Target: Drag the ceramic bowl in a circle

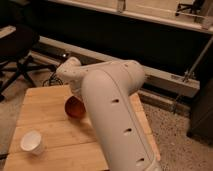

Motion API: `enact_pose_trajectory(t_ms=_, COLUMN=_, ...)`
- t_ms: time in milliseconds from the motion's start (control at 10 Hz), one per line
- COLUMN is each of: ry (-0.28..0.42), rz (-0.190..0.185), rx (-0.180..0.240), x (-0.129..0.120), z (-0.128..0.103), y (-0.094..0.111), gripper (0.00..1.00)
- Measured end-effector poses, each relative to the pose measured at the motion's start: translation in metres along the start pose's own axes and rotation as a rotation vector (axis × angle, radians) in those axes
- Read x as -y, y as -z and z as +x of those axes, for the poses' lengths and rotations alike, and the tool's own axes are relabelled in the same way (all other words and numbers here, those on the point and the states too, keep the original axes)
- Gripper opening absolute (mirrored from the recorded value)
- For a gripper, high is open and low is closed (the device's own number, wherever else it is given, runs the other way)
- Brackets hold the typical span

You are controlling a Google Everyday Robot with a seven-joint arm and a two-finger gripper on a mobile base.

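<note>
Whether the gripper [75, 95] is holding anything cannot be told; it sits at the low end of the white arm [115, 115], right at the far rim of the ceramic bowl [74, 108]. The bowl rests about mid-depth on the wooden table [45, 107], with bare boards to its left and near side and the table's left and far edges well apart from it. It is small, round and glossy orange-red, and the arm covers its right part. A white paper cup [32, 142] stands upright near the near-left corner. The arm crosses the table's right half. A dark chair [20, 50] stands far left on the floor.
</note>
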Motion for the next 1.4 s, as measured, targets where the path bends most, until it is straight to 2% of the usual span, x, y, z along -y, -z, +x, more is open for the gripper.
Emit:
enact_pose_trajectory(t_ms=200, ry=0.123, rz=0.003, rx=-0.060, x=-0.036, z=0.022, y=-0.004, gripper=0.00)
enact_pose_trajectory(t_ms=300, ry=0.209, rz=0.008, rx=-0.089, x=-0.060, z=0.029, y=-0.003, gripper=0.00)
enact_pose_trajectory(t_ms=400, ry=0.280, rz=0.010, rx=-0.107, x=-0.079, z=0.032, y=-0.002, gripper=0.00)
enact_pose_trajectory(t_ms=500, ry=0.354, rz=0.021, rx=-0.107, x=-0.099, z=0.026, y=0.002, gripper=0.00)
enact_pose_trajectory(t_ms=600, ry=0.432, rz=0.025, rx=-0.080, x=-0.127, z=0.007, y=0.014, gripper=0.00)
enact_pose_trajectory(t_ms=800, ry=0.545, rz=0.042, rx=0.006, x=-0.169, z=-0.045, y=0.040, gripper=0.00)
enact_pose_trajectory(t_ms=900, ry=0.578, rz=0.050, rx=0.035, x=-0.180, z=-0.066, y=0.047, gripper=0.00)
enact_pose_trajectory(t_ms=1000, ry=0.610, rz=0.066, rx=0.071, x=-0.188, z=-0.095, y=0.056, gripper=0.00)
enact_pose_trajectory(t_ms=1200, ry=0.605, rz=0.094, rx=0.106, x=-0.179, z=-0.132, y=0.064, gripper=0.00)
enact_pose_trajectory(t_ms=1300, ry=0.570, rz=0.107, rx=0.118, x=-0.162, z=-0.147, y=0.066, gripper=0.00)
enact_pose_trajectory(t_ms=1400, ry=0.496, rz=0.113, rx=0.120, x=-0.132, z=-0.153, y=0.064, gripper=0.00)
